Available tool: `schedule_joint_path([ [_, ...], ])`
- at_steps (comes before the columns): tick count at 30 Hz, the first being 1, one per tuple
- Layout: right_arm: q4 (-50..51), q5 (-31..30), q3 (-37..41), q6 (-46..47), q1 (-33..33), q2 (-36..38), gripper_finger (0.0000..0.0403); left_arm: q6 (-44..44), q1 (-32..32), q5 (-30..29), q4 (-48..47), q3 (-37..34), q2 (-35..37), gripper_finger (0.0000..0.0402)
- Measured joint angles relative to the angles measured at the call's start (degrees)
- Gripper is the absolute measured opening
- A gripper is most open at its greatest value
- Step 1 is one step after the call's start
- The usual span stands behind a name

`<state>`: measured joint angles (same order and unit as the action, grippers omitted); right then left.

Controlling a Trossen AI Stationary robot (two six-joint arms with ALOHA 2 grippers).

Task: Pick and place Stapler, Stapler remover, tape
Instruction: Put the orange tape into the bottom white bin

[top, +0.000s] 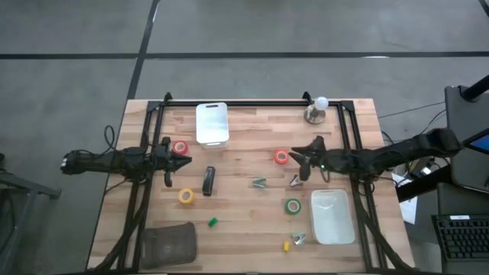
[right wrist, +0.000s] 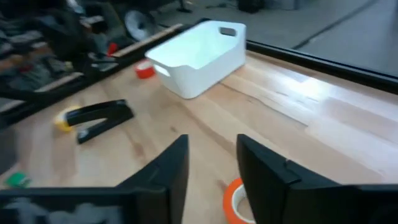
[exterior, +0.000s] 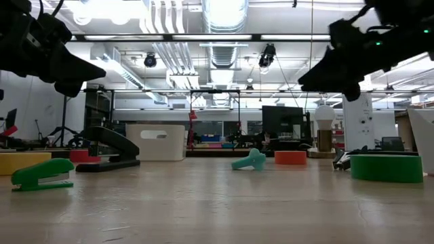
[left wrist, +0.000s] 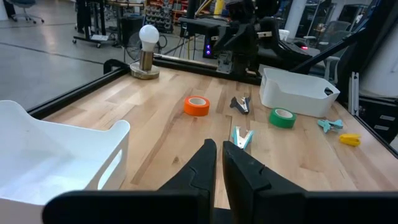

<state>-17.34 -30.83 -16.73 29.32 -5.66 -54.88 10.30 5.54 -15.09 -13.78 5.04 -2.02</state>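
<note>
The black stapler (top: 208, 181) lies flat on the wood between the arms, also in the right wrist view (right wrist: 99, 119). Tape rolls lie flat: red (top: 181, 148), orange-red (top: 282, 156), yellow (top: 186, 196), green (top: 293, 205). A teal staple remover (top: 260, 182) and a dark one (top: 295, 181) lie mid-table. My left gripper (top: 182, 160), shut and empty, hovers beside the red roll. My right gripper (top: 301, 162) hangs open just short of the orange-red roll (right wrist: 235, 202), above the table.
One white bin (top: 212, 122) sits at the far middle and another (top: 331, 216) at the near right. A light bulb on a base (top: 317, 109), a dark pouch (top: 168, 243), a small green stapler (top: 213, 222) and small clips (top: 293, 241) also lie about. A black frame rims the table.
</note>
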Motion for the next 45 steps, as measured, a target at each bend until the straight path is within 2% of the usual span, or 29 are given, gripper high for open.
schedule_joint_path([
  [5,0.02,-0.74,-4.79,-0.44,2.39,-7.59,0.0189,-0.01,0.01,0.00,0.00,0.00,-0.01,0.0032],
  [11,0.99,-0.49,-9.57,-1.70,5.06,-14.87,0.0216,-0.01,0.00,0.00,0.02,0.00,-0.02,0.0032],
  [21,1.14,2.75,-14.64,-3.12,9.43,-22.46,0.0216,-0.02,0.01,0.00,0.04,0.00,-0.02,0.0032],
  [26,4.87,3.17,-16.38,-3.04,11.98,-24.77,0.0215,-0.02,0.02,0.00,0.04,0.00,0.00,0.0032],
  [30,5.91,6.76,-17.33,-1.76,13.88,-26.15,0.0215,0.00,0.02,0.00,0.04,0.00,-0.01,0.0032],
  [40,20.35,8.67,-20.45,4.38,15.59,-30.04,0.0215,-0.02,0.02,0.02,0.05,0.00,-0.02,0.0032],
  [45,20.65,12.52,-20.59,5.27,15.55,-30.53,0.0215,-0.01,0.01,0.01,0.04,0.00,-0.01,0.0032],
])
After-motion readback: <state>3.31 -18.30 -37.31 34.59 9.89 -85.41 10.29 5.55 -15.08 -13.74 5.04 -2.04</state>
